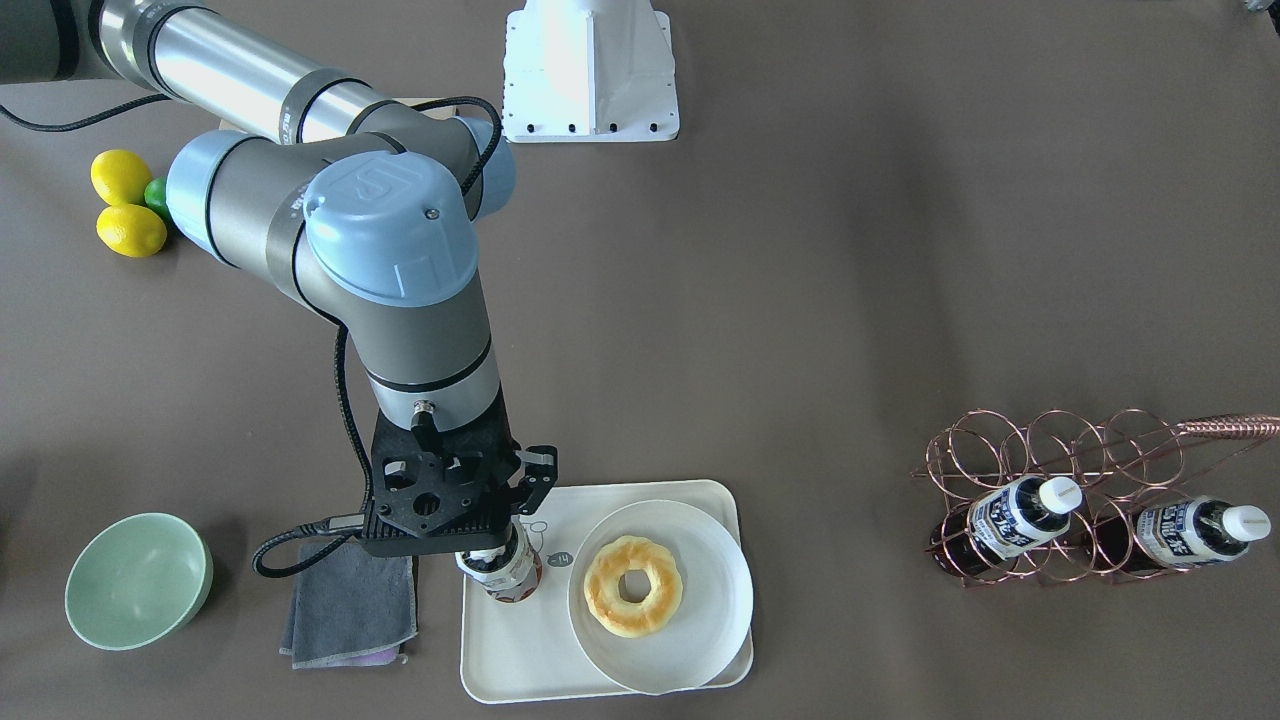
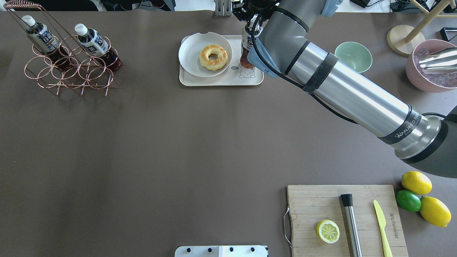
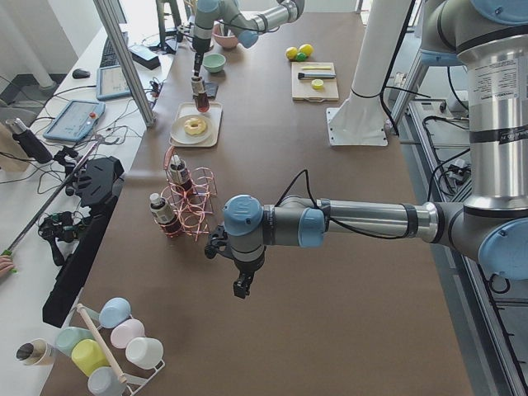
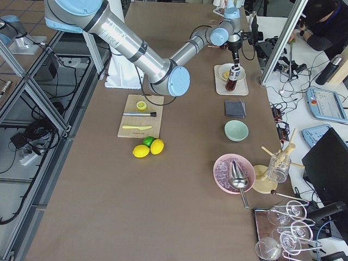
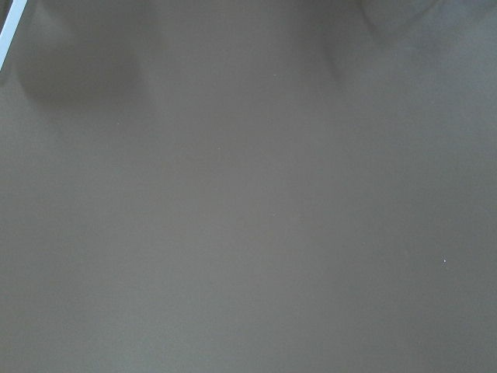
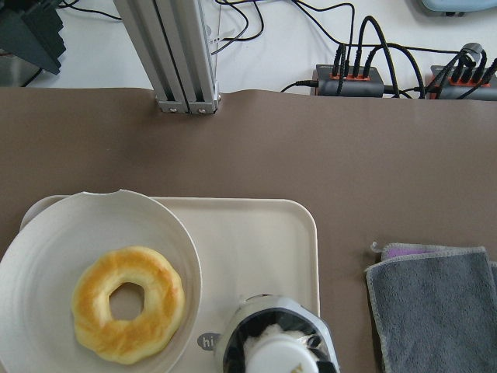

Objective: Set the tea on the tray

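The tea (image 1: 508,578) is a small bottle of dark liquid with a navy-and-white label. It stands upright over the bear corner of the cream tray (image 1: 520,650), next to the plate. My right gripper (image 1: 487,548) comes down from above and is shut on the bottle's top. The right wrist view shows the white cap (image 6: 276,353) just below the camera, over the tray (image 6: 256,233). I cannot tell if the bottle's base touches the tray. My left gripper (image 3: 241,285) hangs over bare table near the wire rack; I cannot tell whether it is open or shut.
A round white plate (image 1: 700,610) with a doughnut (image 1: 632,585) fills most of the tray. A grey cloth (image 1: 350,605) and a green bowl (image 1: 138,580) lie beside the tray. A copper wire rack (image 1: 1060,460) holds two alike bottles. A cutting board (image 2: 342,214) and lemons (image 2: 416,182) sit near the robot.
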